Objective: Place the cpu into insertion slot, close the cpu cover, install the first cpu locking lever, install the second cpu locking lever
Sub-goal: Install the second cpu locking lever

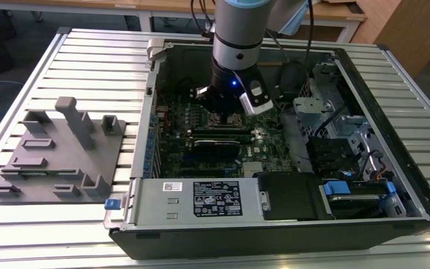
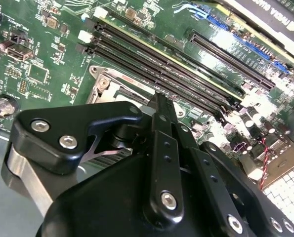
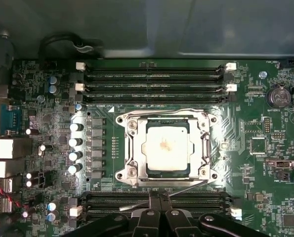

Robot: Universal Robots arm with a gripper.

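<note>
Both fingertips (image 3: 159, 200) of the gripper (image 3: 159, 197) meet, closed, gripping nothing, touching a thin lever (image 3: 174, 191). Centre frame in the first wrist view, the cpu (image 3: 166, 147) sits under the closed cpu cover (image 3: 202, 148).

Arm near vertical, wrist pointing straight down, gripper (image 3: 159, 197) with fingertips pressed together.

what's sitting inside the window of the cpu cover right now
In the first wrist view, the cpu shows its pale metal top through the cpu cover. The insertion slot beneath is covered, so its contacts cannot be seen.
</note>
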